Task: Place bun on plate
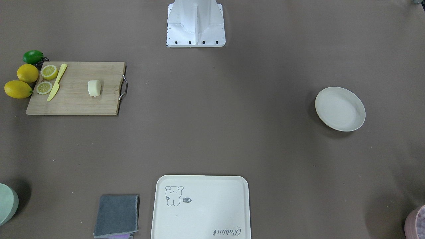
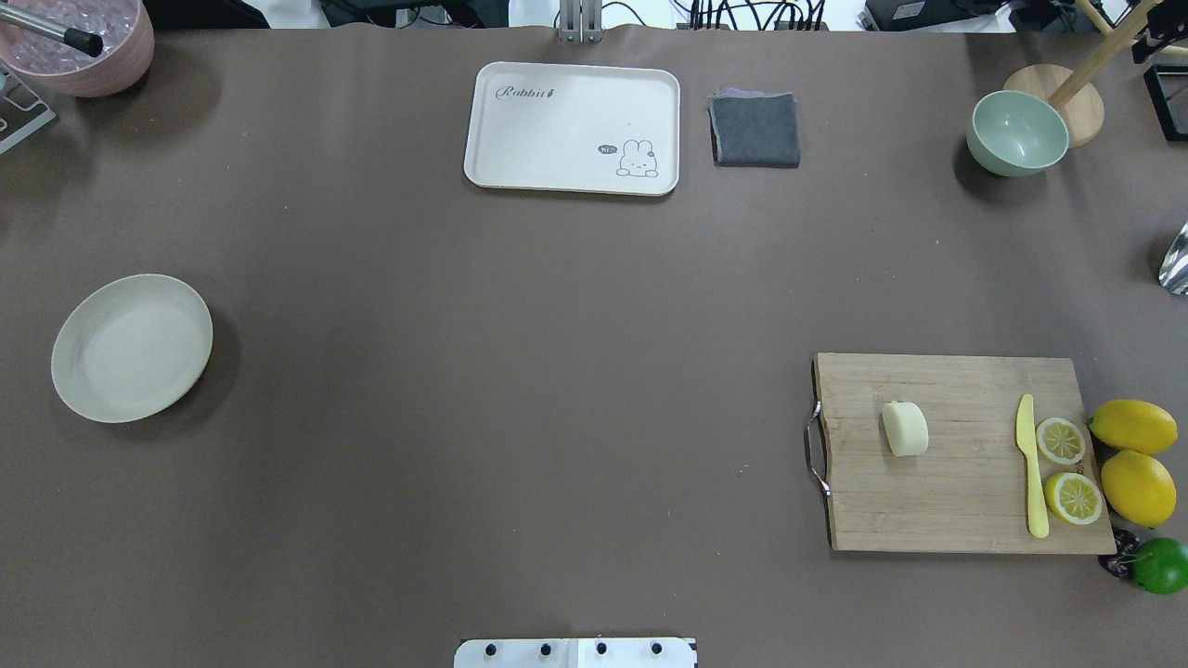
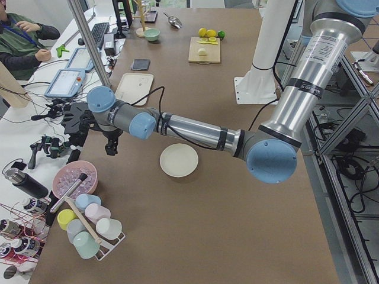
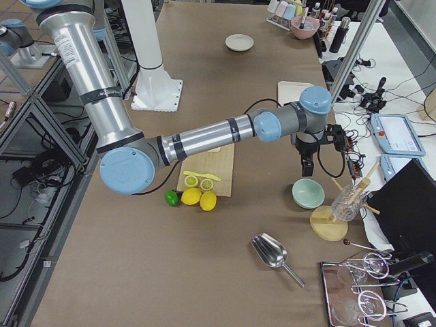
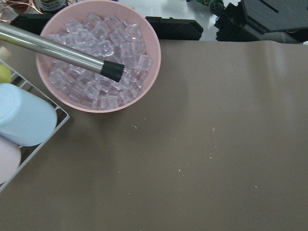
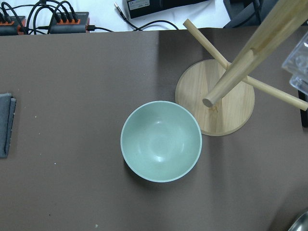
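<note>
The bun is a small pale cream lump lying on a wooden cutting board at the table's right side, also seen in the front view. The plate, round, cream-white and bare, sits far across the table on the left. My left gripper hangs over the far left corner beyond the plate, above a pink ice bowl. My right gripper hovers over a green bowl at the far right corner, away from the board. Both grippers are open.
On the board lie a yellow knife and two lemon halves; whole lemons and a lime sit beside it. A tray, grey cloth, green bowl, mug tree and pink ice bowl line the far edge.
</note>
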Robot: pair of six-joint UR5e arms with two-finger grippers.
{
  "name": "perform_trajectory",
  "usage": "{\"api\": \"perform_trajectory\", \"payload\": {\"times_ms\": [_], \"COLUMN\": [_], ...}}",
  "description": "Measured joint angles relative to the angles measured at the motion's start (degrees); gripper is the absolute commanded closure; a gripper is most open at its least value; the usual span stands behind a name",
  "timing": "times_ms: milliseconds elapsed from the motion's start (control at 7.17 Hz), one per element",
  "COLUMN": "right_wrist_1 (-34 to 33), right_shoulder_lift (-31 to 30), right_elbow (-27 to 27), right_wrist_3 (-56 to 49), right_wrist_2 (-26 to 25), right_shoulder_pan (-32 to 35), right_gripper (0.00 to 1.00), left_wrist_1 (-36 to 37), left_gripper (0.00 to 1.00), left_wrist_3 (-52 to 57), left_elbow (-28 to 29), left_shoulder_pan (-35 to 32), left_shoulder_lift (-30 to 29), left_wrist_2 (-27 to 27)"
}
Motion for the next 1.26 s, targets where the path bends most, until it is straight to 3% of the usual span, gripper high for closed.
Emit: {"api": "perform_trajectory", "payload": {"times_ms": [558,977,1256], "right_wrist_1": [0.1,0.0,0.1], "right_shoulder_lift": [-0.4,-0.4,-0.1], "right_elbow": [0.4,1.0,1.0], "right_wrist_3": [-0.2,-0.2,-0.2], "right_wrist_2": [-0.3,-0.4,-0.5], "right_shoulder_pan": [-0.7,-0.8,-1.0], "right_gripper": [0.00,0.00,0.00], "left_wrist_1": [-17.6,-22.0,-25.7], "left_gripper": [0.03,0.12,0.12], "left_wrist_3": [-1.2,-0.6,-0.5], "left_elbow": [0.0,2.1,4.9], "left_shoulder_pan": [7.2,11.8,14.6], "left_shoulder_lift": [10.7,12.9,13.7], "left_wrist_2": [-0.3,-0.2,0.3]}}
